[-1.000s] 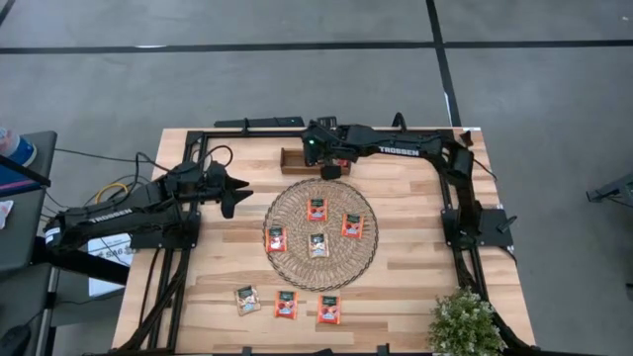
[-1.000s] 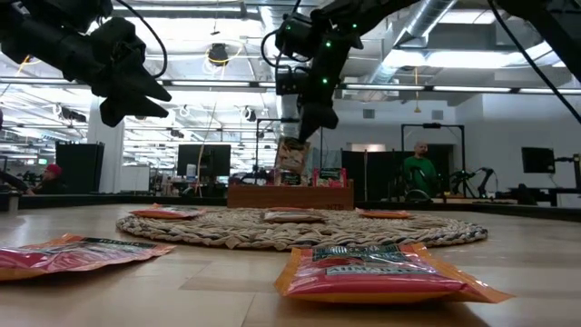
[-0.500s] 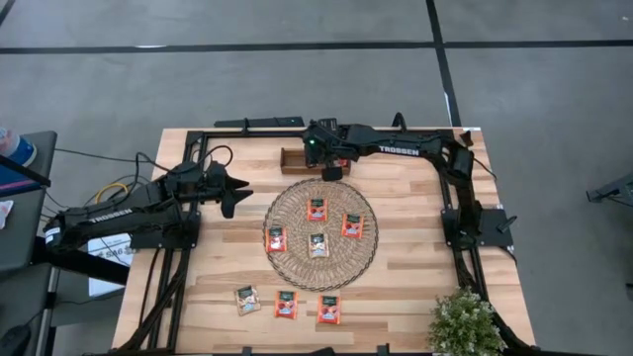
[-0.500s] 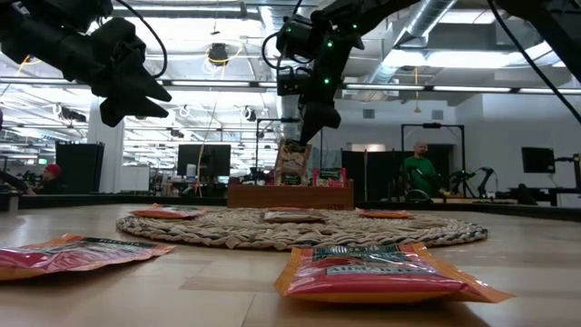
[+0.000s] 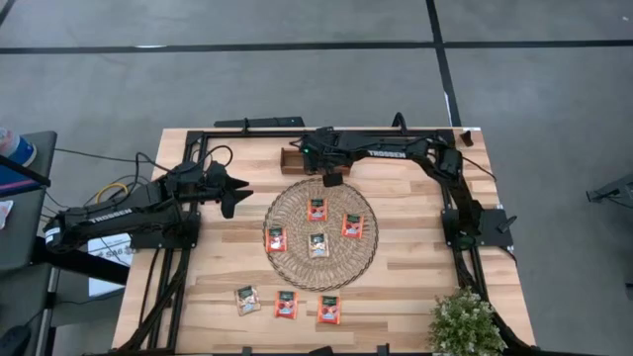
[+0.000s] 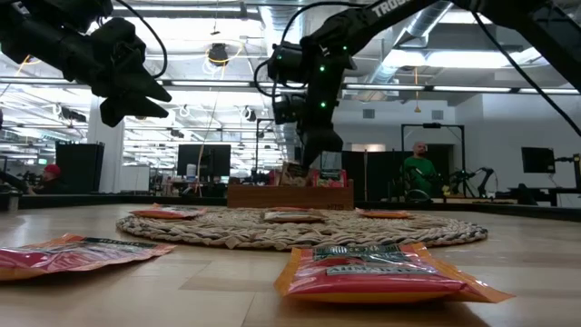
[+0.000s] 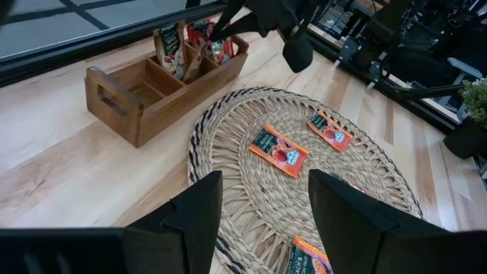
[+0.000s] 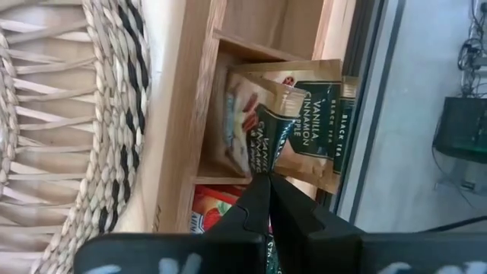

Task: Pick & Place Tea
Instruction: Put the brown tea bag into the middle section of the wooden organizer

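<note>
High view, light wooden table (image 5: 415,247), grey floor (image 5: 297,89), right end effector (image 8: 268,186) clenched on tea sachet (image 8: 285,125), left end effector (image 5: 235,195) released.

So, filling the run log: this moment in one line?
right hand: shut on tea sachet, in wooden tray | left hand: open, waiting

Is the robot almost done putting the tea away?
Not yet. A few sachets already stand in the wooden box. The right hand is shut on one sachet, lowering it in. Four wait on the mat, three on the table. The left hand waits, open.
</note>
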You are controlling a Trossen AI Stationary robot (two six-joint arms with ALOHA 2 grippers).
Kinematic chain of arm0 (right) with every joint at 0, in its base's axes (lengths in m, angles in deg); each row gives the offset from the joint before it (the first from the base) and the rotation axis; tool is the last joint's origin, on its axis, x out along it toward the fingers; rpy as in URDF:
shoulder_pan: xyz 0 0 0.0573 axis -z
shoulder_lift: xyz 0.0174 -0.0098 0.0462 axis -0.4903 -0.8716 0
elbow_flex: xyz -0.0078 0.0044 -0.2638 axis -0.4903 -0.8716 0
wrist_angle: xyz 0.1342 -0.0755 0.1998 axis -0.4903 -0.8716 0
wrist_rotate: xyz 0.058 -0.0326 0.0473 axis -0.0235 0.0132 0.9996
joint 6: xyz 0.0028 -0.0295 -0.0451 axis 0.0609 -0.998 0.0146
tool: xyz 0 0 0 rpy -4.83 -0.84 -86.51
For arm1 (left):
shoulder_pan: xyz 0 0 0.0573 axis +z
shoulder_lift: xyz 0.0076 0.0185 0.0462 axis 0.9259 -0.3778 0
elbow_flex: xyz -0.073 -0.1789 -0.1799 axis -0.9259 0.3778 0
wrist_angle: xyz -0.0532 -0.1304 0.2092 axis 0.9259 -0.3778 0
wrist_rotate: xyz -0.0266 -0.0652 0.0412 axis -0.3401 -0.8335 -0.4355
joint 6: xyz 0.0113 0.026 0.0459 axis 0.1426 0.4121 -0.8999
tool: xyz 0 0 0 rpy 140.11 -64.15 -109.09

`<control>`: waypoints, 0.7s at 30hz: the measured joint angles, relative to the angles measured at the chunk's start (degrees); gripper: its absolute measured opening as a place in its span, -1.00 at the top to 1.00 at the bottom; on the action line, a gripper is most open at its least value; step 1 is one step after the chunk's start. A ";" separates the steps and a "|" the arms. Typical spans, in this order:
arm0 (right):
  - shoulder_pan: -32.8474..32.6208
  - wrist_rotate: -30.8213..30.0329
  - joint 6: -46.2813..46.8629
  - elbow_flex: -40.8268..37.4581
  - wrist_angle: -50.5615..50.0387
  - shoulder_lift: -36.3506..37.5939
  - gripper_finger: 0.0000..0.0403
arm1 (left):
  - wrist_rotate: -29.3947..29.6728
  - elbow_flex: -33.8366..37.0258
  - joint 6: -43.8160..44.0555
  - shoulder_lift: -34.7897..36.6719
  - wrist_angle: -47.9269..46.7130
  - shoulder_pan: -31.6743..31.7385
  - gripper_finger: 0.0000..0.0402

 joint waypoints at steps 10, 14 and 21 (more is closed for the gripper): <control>0.02 -0.05 -2.87 -0.02 1.21 -0.01 1.00 | -0.01 0.00 -0.33 0.02 0.00 0.00 0.06; -0.21 -0.07 -5.77 -0.02 3.99 0.00 0.98 | -0.01 0.00 -0.33 0.02 0.00 0.00 0.06; -0.20 -0.05 -8.41 -0.02 4.99 0.00 0.75 | -0.03 0.00 -0.33 0.01 0.00 0.00 0.06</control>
